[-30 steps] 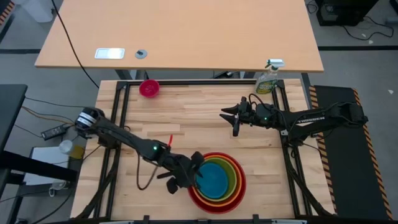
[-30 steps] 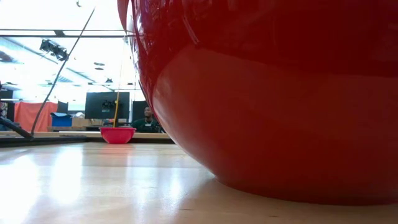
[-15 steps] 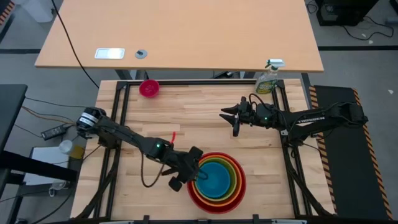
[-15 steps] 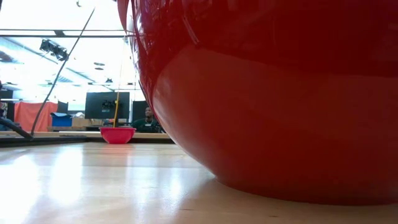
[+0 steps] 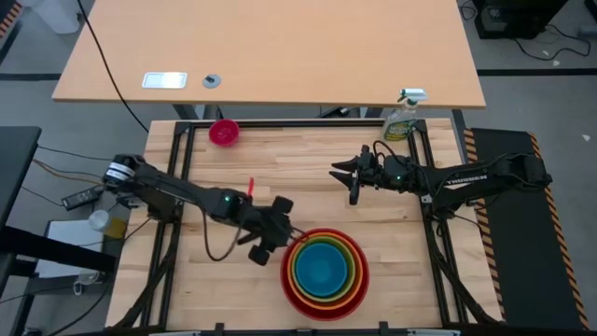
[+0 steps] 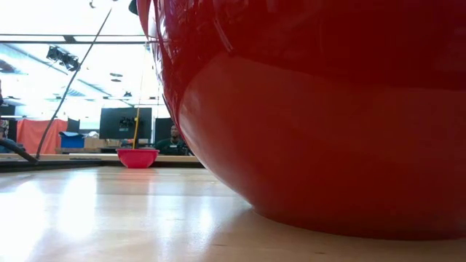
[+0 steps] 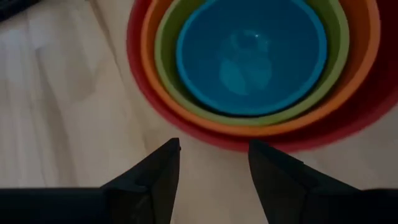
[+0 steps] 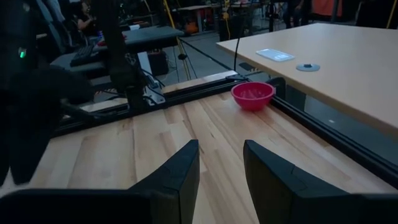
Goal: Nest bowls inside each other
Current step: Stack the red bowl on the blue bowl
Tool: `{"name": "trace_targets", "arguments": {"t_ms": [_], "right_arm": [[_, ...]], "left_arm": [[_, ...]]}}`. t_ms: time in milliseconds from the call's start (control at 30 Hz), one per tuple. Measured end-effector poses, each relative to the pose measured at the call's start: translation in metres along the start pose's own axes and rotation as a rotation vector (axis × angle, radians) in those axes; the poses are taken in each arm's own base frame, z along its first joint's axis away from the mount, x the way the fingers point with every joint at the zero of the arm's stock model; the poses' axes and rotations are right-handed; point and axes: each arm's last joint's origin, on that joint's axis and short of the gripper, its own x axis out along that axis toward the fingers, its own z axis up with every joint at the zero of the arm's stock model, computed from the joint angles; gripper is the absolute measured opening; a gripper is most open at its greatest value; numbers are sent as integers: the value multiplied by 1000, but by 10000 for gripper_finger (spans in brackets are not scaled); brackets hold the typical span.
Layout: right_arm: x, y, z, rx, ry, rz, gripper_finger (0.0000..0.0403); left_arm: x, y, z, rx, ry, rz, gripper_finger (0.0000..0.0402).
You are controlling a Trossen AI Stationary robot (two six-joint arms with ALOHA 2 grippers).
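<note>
Four bowls sit nested near the table's front edge: red (image 5: 289, 285) outermost, then orange (image 5: 359, 271), lime green (image 5: 297, 266) and blue (image 5: 325, 271) innermost. The red bowl (image 6: 313, 109) rests on its base and fills the low view. The small pink bowl (image 5: 224, 133) stands alone at the far left, upright on the wood (image 8: 252, 94). My left gripper (image 5: 280, 231) hovers just left of the stack, tilted down, open, nothing between its fingers (image 7: 214, 168). My right gripper (image 5: 350, 177) waits open (image 8: 221, 168) over the table's middle right.
A green spray bottle (image 5: 403, 117) stands at the far right corner. A black frame rail (image 5: 308, 123) runs along the table's far edge, with a second tabletop (image 5: 280, 56) beyond it. Bare wood lies between the stack and the pink bowl.
My left gripper has drawn back from the stack's left rim, going toward the table's left and far edge. Its wrist has rolled and tipped. The four nested bowls stay where they were. My right arm has kept still.
</note>
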Motion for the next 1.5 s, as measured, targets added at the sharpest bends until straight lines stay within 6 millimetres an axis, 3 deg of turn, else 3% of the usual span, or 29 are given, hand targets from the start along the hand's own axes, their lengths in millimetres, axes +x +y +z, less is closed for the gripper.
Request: {"name": "trace_targets", "arguments": {"t_ms": [267, 467, 800, 1067, 1267, 1500], "right_arm": [[0, 0, 0, -1, 2, 0, 133], [0, 0, 0, -11, 0, 0, 133], [0, 0, 1, -26, -12, 2, 133], [0, 0, 2, -42, -16, 3, 133], [0, 0, 1, -42, -15, 3, 133], [0, 0, 2, -42, -16, 3, 133]], "left_arm": [[-18, 25, -36, -100, -67, 90, 192], [-29, 49, -78, -245, -53, 229, 192], [-51, 96, -154, -567, 275, 639, 192], [-58, 140, -209, -798, 483, 807, 192], [-50, 160, -242, -799, 642, 834, 192], [-34, 168, -260, -667, 825, 866, 192]]}}
